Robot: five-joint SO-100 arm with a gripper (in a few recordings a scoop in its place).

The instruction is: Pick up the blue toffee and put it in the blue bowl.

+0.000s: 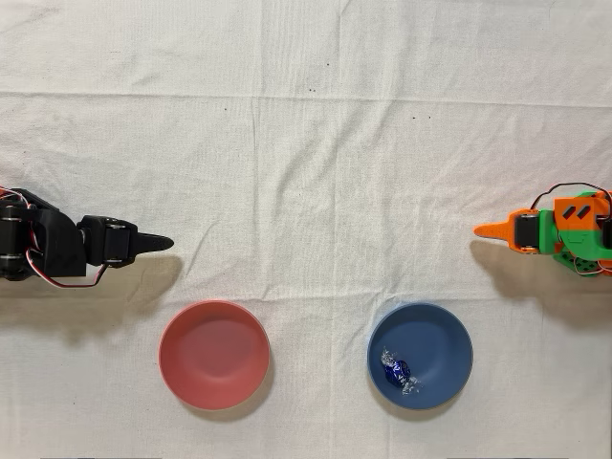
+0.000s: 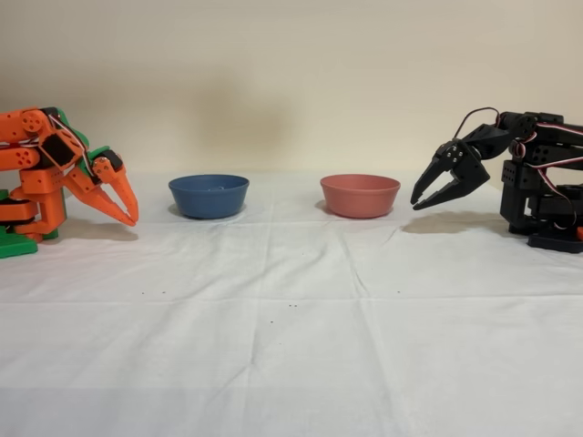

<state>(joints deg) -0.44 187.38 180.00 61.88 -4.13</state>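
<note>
Here, in the fixed view, the orange arm's gripper (image 2: 130, 217) sits folded at the left edge of a white cloth-covered table (image 2: 301, 346), its two pointed fingers (image 2: 119, 195) angled down toward the cloth, tips drawn nearly together and pinching nothing. Just to the right of the gripper stands the blue bowl (image 2: 209, 196), near but not touching it; farther right again comes the pink-red bowl (image 2: 360, 195), and beyond that the idle black arm (image 2: 510, 173). Seen from overhead, the order runs the other way: the pink-red bowl (image 1: 213, 355) lies at the left, well apart from the gripper, then the blue bowl (image 1: 440, 339), and the orange gripper (image 1: 490, 229) at the right edge, its tip pointing left, above and to the right of the blue bowl's rim. The blue toffee (image 1: 396, 369) rests inside the blue bowl, on the lower-left part of its floor, on the side away from the gripper, its clear twisted ends showing.
</note>
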